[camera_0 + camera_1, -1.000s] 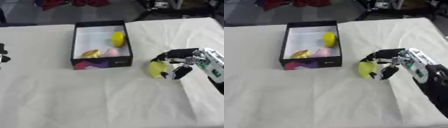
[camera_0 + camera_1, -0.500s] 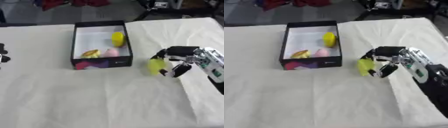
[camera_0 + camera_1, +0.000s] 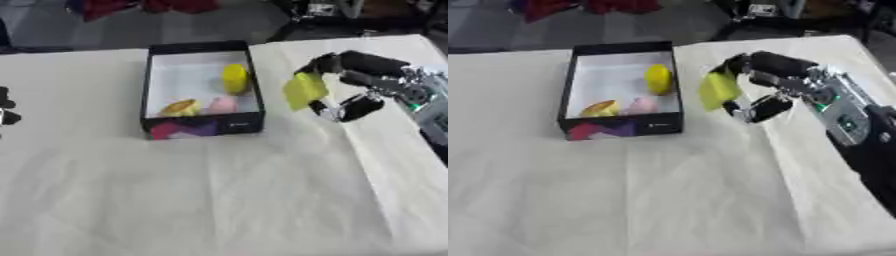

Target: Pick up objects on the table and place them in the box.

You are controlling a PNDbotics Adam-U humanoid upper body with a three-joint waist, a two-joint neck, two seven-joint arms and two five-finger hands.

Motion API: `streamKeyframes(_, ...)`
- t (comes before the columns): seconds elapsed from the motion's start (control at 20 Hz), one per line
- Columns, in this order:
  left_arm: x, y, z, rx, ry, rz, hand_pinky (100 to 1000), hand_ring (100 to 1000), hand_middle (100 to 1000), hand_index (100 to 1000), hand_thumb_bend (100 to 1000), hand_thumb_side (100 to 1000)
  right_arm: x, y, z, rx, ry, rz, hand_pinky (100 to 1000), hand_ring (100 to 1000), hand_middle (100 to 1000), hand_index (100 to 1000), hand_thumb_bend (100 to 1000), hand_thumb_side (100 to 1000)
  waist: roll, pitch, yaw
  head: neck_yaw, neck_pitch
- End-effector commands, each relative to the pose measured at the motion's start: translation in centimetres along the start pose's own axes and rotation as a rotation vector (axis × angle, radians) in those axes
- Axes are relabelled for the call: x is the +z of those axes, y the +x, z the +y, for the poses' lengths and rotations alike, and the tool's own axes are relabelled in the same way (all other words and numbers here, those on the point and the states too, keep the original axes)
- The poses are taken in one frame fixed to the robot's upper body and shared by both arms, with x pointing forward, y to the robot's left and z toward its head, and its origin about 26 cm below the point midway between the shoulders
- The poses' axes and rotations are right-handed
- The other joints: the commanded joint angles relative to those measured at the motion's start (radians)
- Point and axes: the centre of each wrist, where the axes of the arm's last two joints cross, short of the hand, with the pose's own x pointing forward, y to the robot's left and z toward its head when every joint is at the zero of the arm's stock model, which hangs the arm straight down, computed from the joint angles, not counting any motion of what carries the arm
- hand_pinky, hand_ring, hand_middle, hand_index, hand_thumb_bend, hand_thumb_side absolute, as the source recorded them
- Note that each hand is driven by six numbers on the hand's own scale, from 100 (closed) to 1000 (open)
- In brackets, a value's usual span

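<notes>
Now, my right hand: it reaches in from the right, fingers and thumb curled round the yellow-green object, which hangs lifted off the cloth.
Yellow-green object: flat-sided, tilted, caught between my upper fingers and the thumb below; just right of the box's right wall, apart from it.
Box: black outside, white inside, open on top; it sits on the far-middle part of the table, left of my right hand.
Inside the box: a yellow rounded piece against the right wall toward the far side; an orange-yellow piece and a pink piece side by side along the near wall.
Box's near face: a magenta and purple patch shows at its left part; I cannot tell whether it is printed there or lies against it.
My left hand: only a dark bit of it shows at the left edge, well apart from the box; I cannot tell how its fingers stand.
Table: covered by a pale, creased cloth; the near half is bare cloth.
</notes>
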Motion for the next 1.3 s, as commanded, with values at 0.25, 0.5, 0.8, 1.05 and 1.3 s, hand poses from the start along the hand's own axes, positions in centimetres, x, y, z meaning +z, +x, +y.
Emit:
streamKeyframes(0.25,-0.5,0.9,-0.3,0.01,-0.025,-0.041,629,527,548,731,353,779,-3.9,-0.9,-2.9,-0.065,-0.006,-0.015,830,641,270,722,100,200,0.008,-0.012,0.026,-0.04,-0.002)
streamKeyframes(0.5,-0.7,1.3,-1.0,0.029,-0.048,-0.058,629,528,549,731,352,779,-7.2,-1.4,-1.7,-0.075,0.041,-0.006,833,678,413,821,100,201,0.01,-0.006,0.053,-0.076,-0.002)
streamKeyframes(0.8,-0.8,1.5,-1.2,0.037,-0.057,-0.067,629,528,549,731,352,779,-9.0,-1.9,1.5,-0.089,0.093,0.058,840,740,610,896,100,207,0.011,-0.003,0.062,-0.096,-0.002)
streamKeyframes(1.05,-0.8,1.5,-1.2,0.038,-0.055,-0.066,629,529,549,730,352,779,-9.0,-2.3,2.8,0.006,0.082,0.151,869,833,842,930,100,661,0.011,-0.002,0.06,-0.097,-0.002)
streamKeyframes(1.3,-0.8,1.4,-1.2,0.036,-0.056,-0.064,629,529,549,730,353,778,-9.0,-1.9,2.3,0.095,0.009,0.152,890,875,917,950,100,728,0.01,-0.003,0.055,-0.091,-0.002)
